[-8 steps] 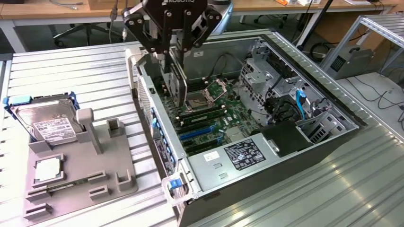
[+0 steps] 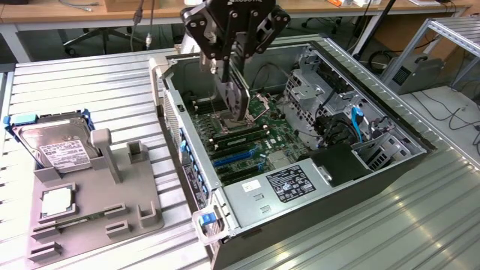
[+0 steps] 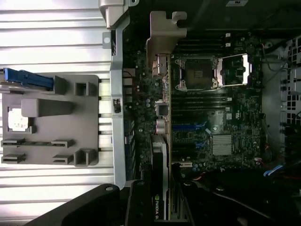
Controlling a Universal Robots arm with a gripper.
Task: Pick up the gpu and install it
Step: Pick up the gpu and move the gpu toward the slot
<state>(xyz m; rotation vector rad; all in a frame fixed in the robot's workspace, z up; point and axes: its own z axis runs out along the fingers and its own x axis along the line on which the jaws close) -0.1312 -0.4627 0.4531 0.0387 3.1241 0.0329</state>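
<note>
gpu: seen edge-on, silvery bracket with ports, hanging over the motherboard along its edge nearest the case wall.
gripper: dark fingers closed against both faces of the gpu, next to an NVIDIA label.
CPU socket: on the motherboard, bare, its lid flipped open beside it.
blue slot: 1, on the motherboard, just beside the gpu.
heatsink: silver, on the motherboard.
grey tray: off the motherboard, beyond the case wall, on the ribbed metal table.

Ribbed metal table carries a grey holder tray and open computer case.
</note>
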